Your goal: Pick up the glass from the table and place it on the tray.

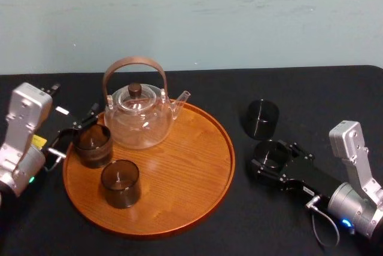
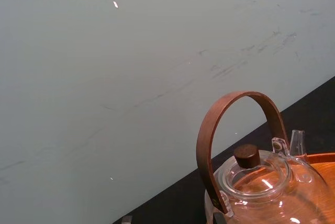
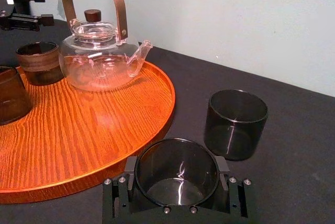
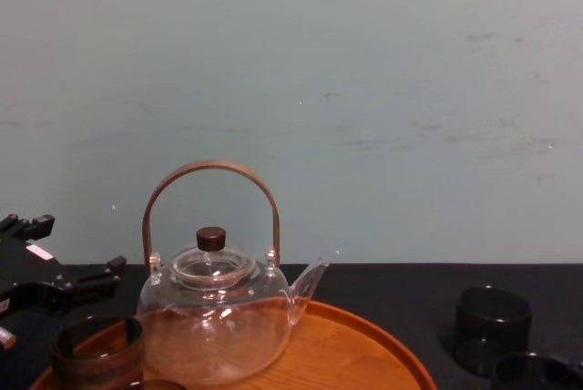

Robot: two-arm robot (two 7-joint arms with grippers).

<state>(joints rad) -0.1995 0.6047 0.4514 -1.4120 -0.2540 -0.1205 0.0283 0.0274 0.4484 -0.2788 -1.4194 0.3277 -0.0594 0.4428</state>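
Note:
A dark smoked glass [image 1: 270, 152] [image 3: 177, 174] stands on the black table just right of the tray [image 1: 179, 196] [image 3: 94, 130]. My right gripper [image 1: 272, 159] [image 3: 177, 185] reaches in low from the right, a finger pressed against each side of this glass. The round orange-brown wooden tray carries a clear glass teapot [image 1: 139, 118] with a brown hoop handle and two dark glasses [image 1: 121, 183]. At the tray's left edge my left gripper [image 1: 75, 131] is open, right beside the rear glass [image 1: 93, 144] on the tray.
A second dark glass [image 1: 262, 118] [image 3: 235, 124] stands on the table close behind the held one. The tray's right and front parts are bare wood. A pale wall rises behind the table's far edge.

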